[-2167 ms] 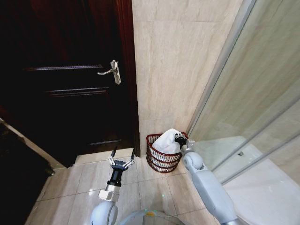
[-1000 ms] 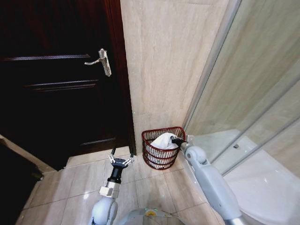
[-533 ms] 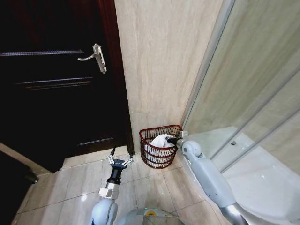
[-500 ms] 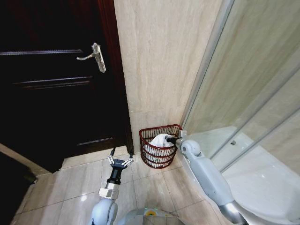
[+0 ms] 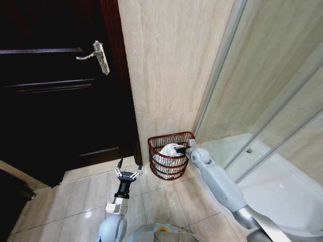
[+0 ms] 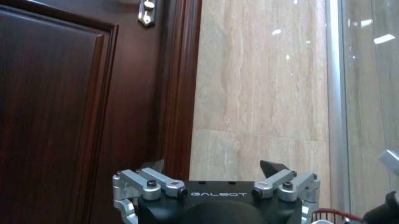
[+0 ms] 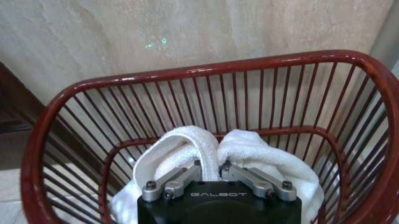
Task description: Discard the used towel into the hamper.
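The hamper (image 5: 161, 169) is a round reddish-brown slatted basket on the floor against the tiled wall; its rim (image 7: 206, 71) also curves through the right wrist view. The white towel (image 5: 169, 150) lies inside it, and its folds (image 7: 262, 151) show bunched below the rim. My right gripper (image 5: 180, 150) reaches over the rim into the hamper. In the right wrist view this gripper (image 7: 210, 164) is shut on a fold of the towel. My left gripper (image 5: 128, 170) hangs open above the floor, left of the hamper, holding nothing; its fingertips (image 6: 273, 167) point at the wall.
A dark wooden door (image 5: 55, 101) with a metal lever handle (image 5: 97, 54) stands to the left of the hamper. A glass shower screen (image 5: 272, 101) with a white tray (image 5: 282, 186) is on the right. Beige floor tiles (image 5: 81, 201) lie in front.
The camera has shifted, so the whole scene has slid in view. My right gripper has sunk lower into the hamper with the towel, which now sits below the rim.
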Robot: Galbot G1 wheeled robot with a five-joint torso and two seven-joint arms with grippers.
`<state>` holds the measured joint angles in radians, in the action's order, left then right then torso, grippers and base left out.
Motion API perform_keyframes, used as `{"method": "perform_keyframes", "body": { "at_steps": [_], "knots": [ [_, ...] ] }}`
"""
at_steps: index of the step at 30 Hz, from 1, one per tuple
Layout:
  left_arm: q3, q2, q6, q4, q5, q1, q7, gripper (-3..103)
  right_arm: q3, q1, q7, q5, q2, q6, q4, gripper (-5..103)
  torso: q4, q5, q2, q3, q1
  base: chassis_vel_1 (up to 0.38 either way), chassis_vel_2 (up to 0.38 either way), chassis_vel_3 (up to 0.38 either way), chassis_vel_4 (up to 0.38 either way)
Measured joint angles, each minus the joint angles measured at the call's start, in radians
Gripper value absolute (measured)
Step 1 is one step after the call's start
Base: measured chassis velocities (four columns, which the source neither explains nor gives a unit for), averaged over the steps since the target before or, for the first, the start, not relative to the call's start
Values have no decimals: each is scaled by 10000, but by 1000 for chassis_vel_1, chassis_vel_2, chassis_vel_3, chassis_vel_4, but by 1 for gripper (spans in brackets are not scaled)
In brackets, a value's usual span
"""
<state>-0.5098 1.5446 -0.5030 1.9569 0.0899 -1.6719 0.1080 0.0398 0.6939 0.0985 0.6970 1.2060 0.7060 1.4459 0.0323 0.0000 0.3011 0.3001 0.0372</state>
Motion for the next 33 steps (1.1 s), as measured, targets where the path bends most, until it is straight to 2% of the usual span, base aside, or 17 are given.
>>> {"method": "perform_keyframes", "body": {
  "at_steps": [6,17,18,20,22,24,25,28,29,30,32,33],
  "knots": [
    [-5,-4,36,12,1,22,-69,100,36,-123,-217,-72,29,-87,-151,7,-1,0,-70,-41,-26,0,0,0,0],
    [45,59,87,-9,-15,79,-70,100,-24,-461,-971,-5,-23,234,-680,7,0,0,-46,-25,-19,0,0,0,0],
    [43,59,87,-12,-10,80,-70,100,-24,-479,-1057,-70,-19,236,-728,7,0,0,-43,-23,-18,0,0,0,0],
    [20,59,88,-39,46,59,-69,100,48,-526,-1745,-831,95,218,-1007,4,0,1,-26,-12,-10,0,0,0,0],
    [15,59,88,-41,57,49,-67,100,92,-514,-2014,-1011,108,168,-1015,4,0,0,-23,-10,-8,0,0,0,0],
    [-3,36,88,-83,79,51,-62,100,226,-372,-2647,-1501,109,-41,-907,13,0,1,-11,-4,-5,0,0,0,0],
    [-3,36,88,-83,79,51,-62,100,226,-372,-2647,-1501,109,-41,-907,13,0,1,-11,-4,-5,0,0,0,0],
    [-5,44,92,-131,61,81,-57,100,384,-201,-2792,-1563,23,-104,-628,28,0,0,0,1,-1,0,0,0,0],
    [-5,44,92,-131,61,81,-57,100,384,-201,-2792,-1563,23,-104,-628,28,0,0,0,1,-1,0,0,0,0],
    [-5,65,99,-134,41,82,-55,100,415,-162,-2804,-1560,-27,-139,-587,34,0,-2,4,3,-1,0,0,0,0],
    [-3,76,104,-119,23,66,-30,100,445,-101,-2513,-1431,-88,-635,-596,45,-1,1,11,8,3,0,0,0,0],
    [-3,76,104,-119,23,66,-30,100,445,-101,-2513,-1431,-88,-635,-596,45,-1,1,11,8,3,0,0,0,0]
  ]
}}
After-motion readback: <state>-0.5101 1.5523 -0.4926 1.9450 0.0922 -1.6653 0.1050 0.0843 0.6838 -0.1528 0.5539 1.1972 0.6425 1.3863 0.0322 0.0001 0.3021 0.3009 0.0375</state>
